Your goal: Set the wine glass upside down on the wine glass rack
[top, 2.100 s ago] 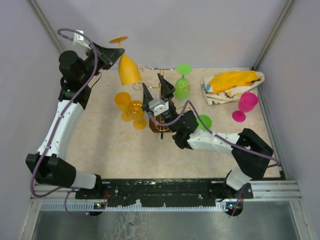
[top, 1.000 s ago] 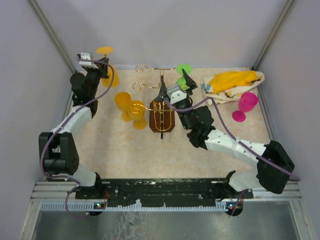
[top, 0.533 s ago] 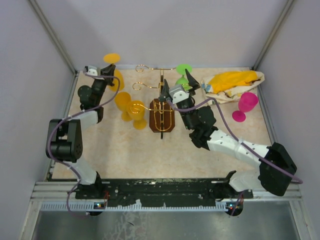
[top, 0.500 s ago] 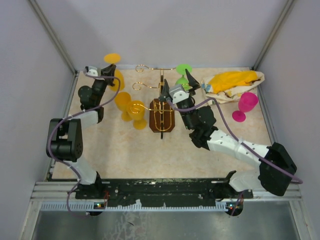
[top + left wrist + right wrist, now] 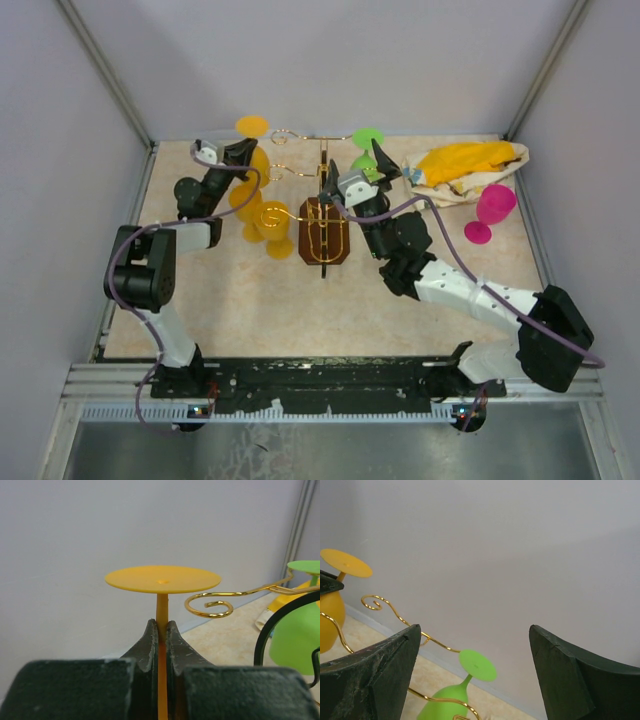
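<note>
While the left arm (image 5: 140,272) is folded sharply, with its elbow near the left side of the table (image 5: 250,300) and its forearm reaching to the back, the left gripper (image 5: 161,625) is closed tight on the thin stem of the yellow wine glass (image 5: 162,579). We see this glass held upside down: the round foot is on top and level, the stem goes down between the two fingers, and the bowl hangs below them. It is in the air at the back left of the wine glass rack (image 5: 324,232). One curled loop (image 5: 210,605) of the gold wire ends just beside the stem, a little lower than the foot, and we cannot tell if they touch.

The right arm (image 5: 470,295) stretches from the right side toward the middle, with its wrist raised above the dark base of the rack. The right gripper (image 5: 474,630) has its jaws wide apart and holds nothing.

On the rack, a green glass (image 5: 477,665) hangs foot up on the right side. Two more yellow glasses (image 5: 248,200) are at the left side by the loop arms, standing upright on the table. A pink glass (image 5: 490,210) stands upright on the table at the right. Behind it lies a pale cloth (image 5: 430,190) with something yellow-orange on it.
</note>
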